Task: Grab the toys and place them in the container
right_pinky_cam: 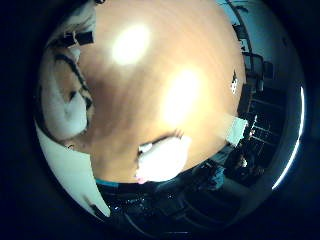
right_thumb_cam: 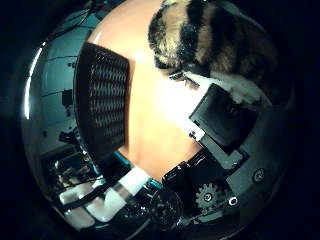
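Note:
A plush toy striped orange, black and white (right_thumb_cam: 200, 35) sits close against my palm; it also shows beside the fingers as the striped plush (right_pinky_cam: 62, 95). My hand (right_thumb_cam: 225, 135) has its black and white parts curled against the toy's white paw, holding it above the wooden table (right_pinky_cam: 145, 85). A black mesh container (right_thumb_cam: 102, 100) stands on the table some way off from the plush. A white rounded toy with a pink spot (right_pinky_cam: 162, 157) lies near the table's edge.
A white block (right_pinky_cam: 235, 130) stands at the table's rim, and a small dark-and-white item (right_pinky_cam: 234, 82) lies farther along it. Chairs and dark furniture (right_pinky_cam: 255, 70) surround the table. A white cylinder (right_thumb_cam: 130, 185) shows beyond the table's edge, past the container.

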Available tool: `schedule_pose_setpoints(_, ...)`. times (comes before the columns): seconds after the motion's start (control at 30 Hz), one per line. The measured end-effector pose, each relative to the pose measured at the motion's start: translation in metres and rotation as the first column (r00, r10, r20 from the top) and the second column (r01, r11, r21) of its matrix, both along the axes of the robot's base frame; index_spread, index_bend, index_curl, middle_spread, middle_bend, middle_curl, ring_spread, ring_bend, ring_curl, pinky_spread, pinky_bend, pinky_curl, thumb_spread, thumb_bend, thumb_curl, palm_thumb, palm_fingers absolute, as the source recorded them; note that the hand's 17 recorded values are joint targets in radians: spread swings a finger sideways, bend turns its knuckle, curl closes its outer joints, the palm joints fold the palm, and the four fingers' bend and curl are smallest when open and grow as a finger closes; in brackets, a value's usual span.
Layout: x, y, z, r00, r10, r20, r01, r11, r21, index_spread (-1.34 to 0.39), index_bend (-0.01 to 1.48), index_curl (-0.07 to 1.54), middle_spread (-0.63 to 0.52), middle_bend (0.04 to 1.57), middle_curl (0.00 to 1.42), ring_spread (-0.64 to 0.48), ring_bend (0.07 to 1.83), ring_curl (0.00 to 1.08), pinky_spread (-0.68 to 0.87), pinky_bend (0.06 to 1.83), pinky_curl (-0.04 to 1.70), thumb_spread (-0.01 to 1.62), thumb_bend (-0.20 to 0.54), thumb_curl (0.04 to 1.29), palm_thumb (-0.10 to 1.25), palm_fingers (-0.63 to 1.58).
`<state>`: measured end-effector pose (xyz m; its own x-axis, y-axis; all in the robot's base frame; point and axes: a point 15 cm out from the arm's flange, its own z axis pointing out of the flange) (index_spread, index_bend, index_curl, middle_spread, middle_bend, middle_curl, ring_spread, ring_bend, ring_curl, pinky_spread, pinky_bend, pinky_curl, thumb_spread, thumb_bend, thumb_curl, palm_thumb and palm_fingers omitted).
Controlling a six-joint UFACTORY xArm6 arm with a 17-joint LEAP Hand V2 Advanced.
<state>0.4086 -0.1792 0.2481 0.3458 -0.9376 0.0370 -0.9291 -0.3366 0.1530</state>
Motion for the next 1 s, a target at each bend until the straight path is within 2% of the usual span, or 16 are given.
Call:
schedule_pose_setpoints(0.2, -0.032, 0.004, 0.083, 0.999, -0.043, 0.026, 0.043, 0.999, -0.013, -0.29, 1.0, 0.83, -0.15, 1.3, 0.76, -0.22, 1.36, 0.69, -0.24, 1.21, 0.81, 0.98, -0.014, 0.63, 1.01, 1.09)
schedule_pose_setpoints(0.4, -0.06, 0.013, 0.165, 0.99, -0.078, 0.115, 0.083, 0.996, -0.034, -0.29, 1.0, 0.86, -0.16, 1.3, 0.78, -0.23, 1.36, 0.72, -0.24, 1.2, 0.87, 0.99, -0.014, 0.67, 1.0, 1.07)
schedule_pose_setpoints(0.5, -0.073, 0.03, 0.18, 0.987, -0.096, 0.13, 0.098, 0.995, -0.007, -0.29, 1.0, 0.86, -0.16, 1.3, 0.79, -0.23, 1.35, 0.72, -0.24, 1.19, 0.89, 0.98, -0.015, 0.69, 1.0, 1.07)
schedule_pose_setpoints(0.67, -0.071, 0.072, 0.197, 0.983, -0.061, 0.175, 0.06, 0.998, 0.007, -0.29, 0.99, 0.87, -0.17, 1.29, 0.8, -0.24, 1.34, 0.74, -0.24, 1.17, 0.91, 0.98, -0.015, 0.71, 0.99, 1.07)
schedule_pose_setpoints(1.0, -0.076, 0.2, 0.215, 0.973, 0.077, 0.218, -0.091, 0.994, 0.057, -0.29, 0.97, 0.89, -0.17, 1.27, 0.82, -0.24, 1.32, 0.76, -0.25, 1.16, 0.94, 0.96, -0.016, 0.73, 0.99, 1.08)
